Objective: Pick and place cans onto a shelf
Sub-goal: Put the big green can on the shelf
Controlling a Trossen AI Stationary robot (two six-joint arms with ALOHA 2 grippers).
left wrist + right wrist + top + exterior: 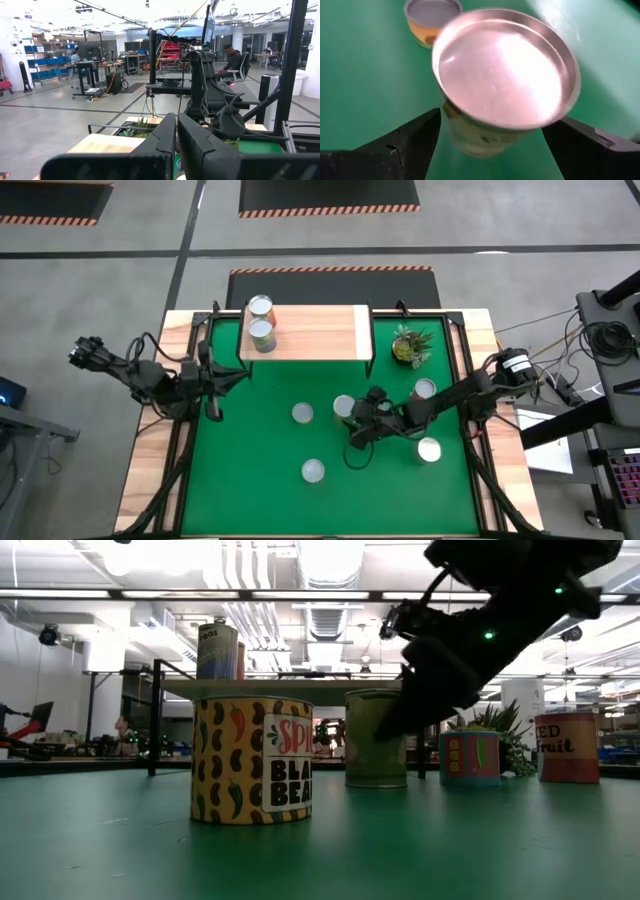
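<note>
Overhead and table-level cameras share the table [250,480].

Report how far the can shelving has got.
Done: two cans stand on the shelf. In hand: the right gripper, open, straddles a can, not yet gripped. Left: that one and five more on the table. The left gripper waits, shut.
</note>
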